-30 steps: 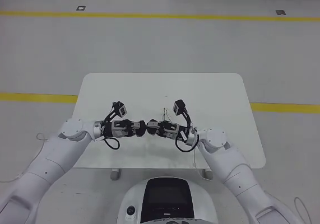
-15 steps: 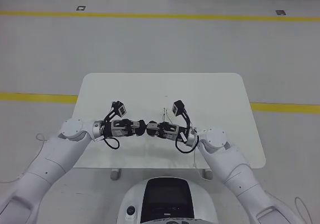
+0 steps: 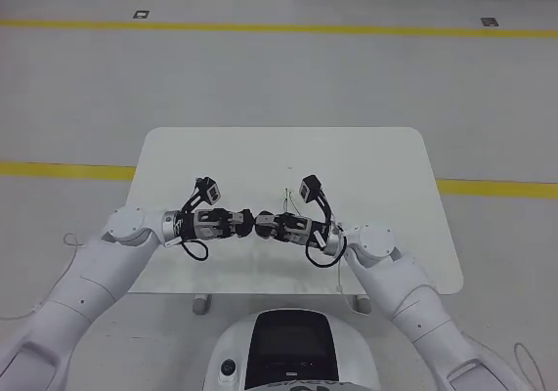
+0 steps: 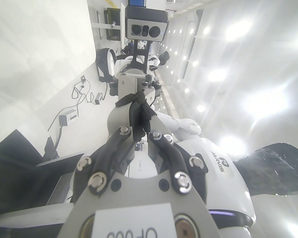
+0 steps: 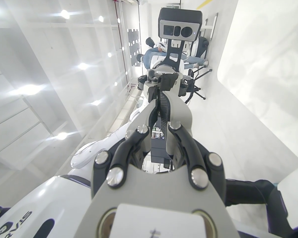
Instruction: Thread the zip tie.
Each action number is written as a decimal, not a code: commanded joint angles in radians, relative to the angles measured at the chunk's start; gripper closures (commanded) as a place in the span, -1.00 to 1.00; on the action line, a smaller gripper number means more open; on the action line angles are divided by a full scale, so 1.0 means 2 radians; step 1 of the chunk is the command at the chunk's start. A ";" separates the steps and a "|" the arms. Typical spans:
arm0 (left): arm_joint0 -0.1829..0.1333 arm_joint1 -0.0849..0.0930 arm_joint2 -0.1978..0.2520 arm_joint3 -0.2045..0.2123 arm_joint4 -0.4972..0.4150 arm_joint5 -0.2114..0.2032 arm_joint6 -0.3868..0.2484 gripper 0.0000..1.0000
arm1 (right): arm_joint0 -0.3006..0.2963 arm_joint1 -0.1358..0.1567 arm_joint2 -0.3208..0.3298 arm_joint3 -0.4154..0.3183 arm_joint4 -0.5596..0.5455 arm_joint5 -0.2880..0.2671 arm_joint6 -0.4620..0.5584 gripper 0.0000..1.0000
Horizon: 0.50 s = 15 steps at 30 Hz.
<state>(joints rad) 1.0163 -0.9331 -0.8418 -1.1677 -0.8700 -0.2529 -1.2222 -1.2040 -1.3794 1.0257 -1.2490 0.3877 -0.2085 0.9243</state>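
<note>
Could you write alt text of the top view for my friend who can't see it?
Two white robot arms meet tip to tip above a white table, with the left end effector and right end effector almost touching. A thin dark strand, probably the zip tie, shows just beyond them.

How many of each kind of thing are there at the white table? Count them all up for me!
grippers: 2, the left gripper and the right gripper, both shut, tip to tip above the table
zip tie: 1, a thin dark strand beside the grippers
table: 1, white
Total: 4
</note>
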 commanded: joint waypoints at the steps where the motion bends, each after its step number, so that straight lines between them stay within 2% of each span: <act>1: 0.001 0.000 -0.002 0.001 -0.001 -0.001 -0.001 1.00 | 0.000 0.000 0.001 0.000 0.003 0.000 -0.002 -1.00; 9: 0.002 -0.002 -0.008 0.003 0.001 -0.003 -0.005 1.00 | -0.005 0.003 0.006 -0.002 0.014 -0.006 -0.014 -1.00; 15: 0.002 -0.002 -0.012 -0.005 0.015 -0.014 -0.003 1.00 | -0.008 0.003 0.008 -0.002 0.023 -0.006 -0.031 -1.00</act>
<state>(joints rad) 1.0213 -0.9373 -0.8646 -1.1757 -0.8441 -0.2807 -1.2297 -1.2194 -1.3736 1.0415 -1.2541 0.4326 -0.2216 0.8622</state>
